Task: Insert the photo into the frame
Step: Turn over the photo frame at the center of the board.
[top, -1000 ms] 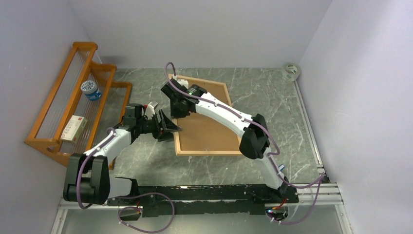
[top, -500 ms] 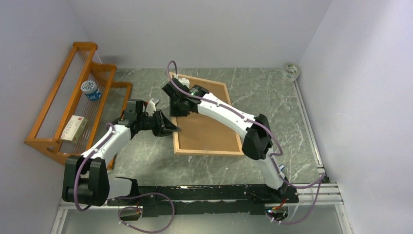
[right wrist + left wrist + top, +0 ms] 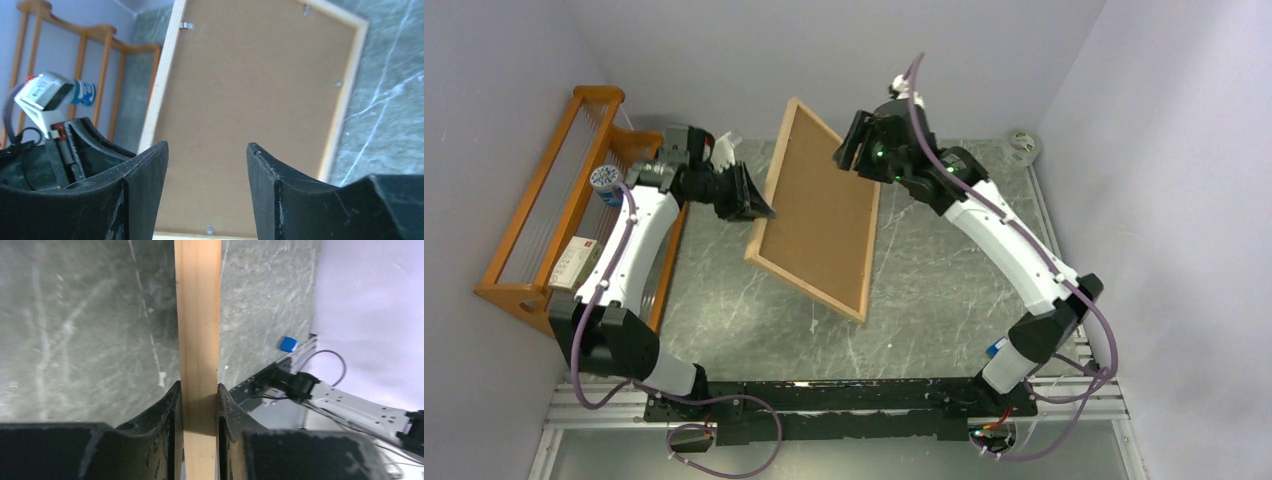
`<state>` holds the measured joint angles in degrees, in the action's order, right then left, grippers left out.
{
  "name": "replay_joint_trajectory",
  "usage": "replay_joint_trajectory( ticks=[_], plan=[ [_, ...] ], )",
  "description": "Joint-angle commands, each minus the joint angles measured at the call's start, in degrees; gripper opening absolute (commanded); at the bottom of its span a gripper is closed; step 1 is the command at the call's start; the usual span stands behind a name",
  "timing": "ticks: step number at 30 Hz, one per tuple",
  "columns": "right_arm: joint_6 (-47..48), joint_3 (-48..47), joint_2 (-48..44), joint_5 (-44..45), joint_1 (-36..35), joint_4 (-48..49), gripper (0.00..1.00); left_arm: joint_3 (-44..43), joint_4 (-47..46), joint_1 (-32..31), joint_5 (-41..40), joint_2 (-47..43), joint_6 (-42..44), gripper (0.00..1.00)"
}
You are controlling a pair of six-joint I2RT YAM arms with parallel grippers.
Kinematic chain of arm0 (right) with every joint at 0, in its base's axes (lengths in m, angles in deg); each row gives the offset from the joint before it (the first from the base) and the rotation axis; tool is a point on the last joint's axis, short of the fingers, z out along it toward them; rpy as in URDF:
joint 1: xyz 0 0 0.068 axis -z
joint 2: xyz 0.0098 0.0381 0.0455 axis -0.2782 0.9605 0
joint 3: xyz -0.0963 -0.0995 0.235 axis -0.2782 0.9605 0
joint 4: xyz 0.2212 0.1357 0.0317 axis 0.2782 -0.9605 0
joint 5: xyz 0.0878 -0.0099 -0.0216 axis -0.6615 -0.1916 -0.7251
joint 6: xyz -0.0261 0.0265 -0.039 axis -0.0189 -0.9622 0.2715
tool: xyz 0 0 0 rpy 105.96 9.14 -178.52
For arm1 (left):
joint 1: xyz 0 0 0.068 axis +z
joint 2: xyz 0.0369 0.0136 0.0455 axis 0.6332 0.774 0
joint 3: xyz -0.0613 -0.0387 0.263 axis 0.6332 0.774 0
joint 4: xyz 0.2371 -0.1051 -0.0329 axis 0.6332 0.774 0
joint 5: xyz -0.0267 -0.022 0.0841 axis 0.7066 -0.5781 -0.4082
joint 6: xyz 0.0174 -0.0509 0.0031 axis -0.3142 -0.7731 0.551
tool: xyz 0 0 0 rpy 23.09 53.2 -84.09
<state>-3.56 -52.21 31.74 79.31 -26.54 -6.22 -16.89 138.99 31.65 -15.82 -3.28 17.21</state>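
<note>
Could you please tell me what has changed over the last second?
The left claw, shut on the frame, raised it off the table and tilted it steeply. The right claw swung up and back from over it and hangs open. The orange rack and tape roll stayed put.

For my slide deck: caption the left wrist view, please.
Left gripper shut on the light-wood edge of the frame, marbled table behind.

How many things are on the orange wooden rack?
2: a blue-and-white round tub toward the back, a flat pale box nearer the front. The left arm may hide more.
</note>
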Motion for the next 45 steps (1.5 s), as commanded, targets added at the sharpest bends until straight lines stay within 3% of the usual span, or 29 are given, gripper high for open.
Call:
replay_joint_trajectory(
  ticks=[1,6,11,19,26,40,45],
  plan=[
    [2.35,2.80,-4.00,-2.69,2.43,2.57,0.61,-18.47,13.27,1.31,-7.70,4.84,14.02,0.02],
    [0.22,3.81,-4.65,-6.75,4.67,1.13,0.57,-29.28,17.82,1.31,-11.26,8.29,19.86,0.03],
    [0.23,3.04,-2.44,-16.44,5.76,2.17,0.57,-39.80,20.76,1.22,-24.41,11.64,23.55,0.02],
    [-3.06,7.75,-4.16,-19.44,5.71,7.06,0.65,-50.33,20.74,-3.44,-27.39,14.88,26.43,0.02],
    [-6.36,6.80,-4.26,-18.52,5.71,10.91,0.84,-46.54,17.91,-12.97,-35.04,12.23,29.74,0.03],
    [-20.92,4.96,-4.43,-9.46,8.76,12.20,0.81,-44.13,18.08,-30.67,-51.56,12.71,28.98,0.02],
    [-24.21,5.12,-3.75,-6.24,11.94,8.65,0.80,-41.96,16.34,-34.59,-54.03,12.93,27.53,0.02]
  ],
)
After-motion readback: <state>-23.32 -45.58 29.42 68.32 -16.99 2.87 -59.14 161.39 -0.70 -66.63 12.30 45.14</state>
